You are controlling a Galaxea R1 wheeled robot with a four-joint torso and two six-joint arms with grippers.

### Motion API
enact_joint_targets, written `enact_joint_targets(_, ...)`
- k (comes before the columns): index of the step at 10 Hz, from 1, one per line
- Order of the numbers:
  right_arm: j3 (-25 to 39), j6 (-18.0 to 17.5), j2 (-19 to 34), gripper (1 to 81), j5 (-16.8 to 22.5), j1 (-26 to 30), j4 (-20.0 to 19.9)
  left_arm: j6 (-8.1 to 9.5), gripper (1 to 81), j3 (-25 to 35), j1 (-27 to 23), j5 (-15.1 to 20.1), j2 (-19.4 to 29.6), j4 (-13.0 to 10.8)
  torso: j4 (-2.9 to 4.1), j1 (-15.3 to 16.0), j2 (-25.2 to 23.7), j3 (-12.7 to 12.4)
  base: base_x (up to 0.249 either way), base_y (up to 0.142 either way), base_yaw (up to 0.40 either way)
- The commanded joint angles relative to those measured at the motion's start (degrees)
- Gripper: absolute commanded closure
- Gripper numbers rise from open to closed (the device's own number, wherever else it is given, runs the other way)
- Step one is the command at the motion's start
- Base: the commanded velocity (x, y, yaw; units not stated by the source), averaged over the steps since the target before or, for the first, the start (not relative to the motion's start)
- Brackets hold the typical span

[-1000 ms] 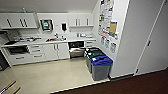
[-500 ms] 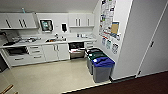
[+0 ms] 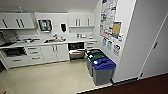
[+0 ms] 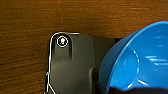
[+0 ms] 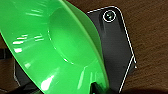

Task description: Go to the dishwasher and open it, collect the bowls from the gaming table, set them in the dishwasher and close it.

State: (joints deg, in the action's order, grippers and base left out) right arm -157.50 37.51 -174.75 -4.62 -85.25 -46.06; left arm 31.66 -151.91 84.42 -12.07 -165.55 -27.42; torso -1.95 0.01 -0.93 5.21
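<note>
The dishwasher point(image 3: 76, 50) sits under the white counter at the back of the kitchen, between white cabinets. Its dark interior shows above a steel front, so it looks open. A blue bowl point(image 4: 140, 60) hangs tilted over brown floor in the left wrist view, with my left gripper point(image 4: 117, 90) shut on its rim. A green bowl point(image 5: 50, 47) hangs the same way in the right wrist view, my right gripper point(image 5: 100, 88) shut on its edge. The gaming table is out of view.
Three bins stand along the right wall: a grey one with a blue lid point(image 3: 103, 71) nearest and a green-lidded and a black-lidded one behind. A counter with a sink point(image 3: 53, 40) runs along the back. Pale floor point(image 3: 50, 77) lies before the cabinets, and a white wall corner point(image 3: 130, 50) stands at right.
The whole head view has shifted a little as the camera moved; the kitchen and bins sit slightly nearer. Nothing in the room itself has moved.
</note>
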Motion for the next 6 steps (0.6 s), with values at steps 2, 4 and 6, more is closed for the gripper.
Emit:
enact_joint_targets(2, 0.28, 0.29, -0.27, 81.1, 4.53, 2.23, 0.35, -0.11, 81.1, -0.06, -2.63, 1.52, 0.74, -0.62, 0.0, 0.0, 0.0, 0.0, 0.157, 0.0, 0.0)
enact_joint_targets(4, 0.19, 0.37, -0.27, 81.1, 4.62, 2.23, 0.35, -0.11, 81.1, -0.06, -2.63, 1.52, 0.65, -0.62, 0.0, 0.0, 0.0, 0.0, 0.157, 0.0, 0.0)
enact_joint_targets(6, 0.36, 0.37, -0.27, 81.1, 4.53, 2.31, 0.35, -0.11, 81.1, -0.06, -2.63, 1.52, 0.74, -0.62, 0.0, 0.0, 0.0, 0.0, 0.156, 0.0, 0.0)
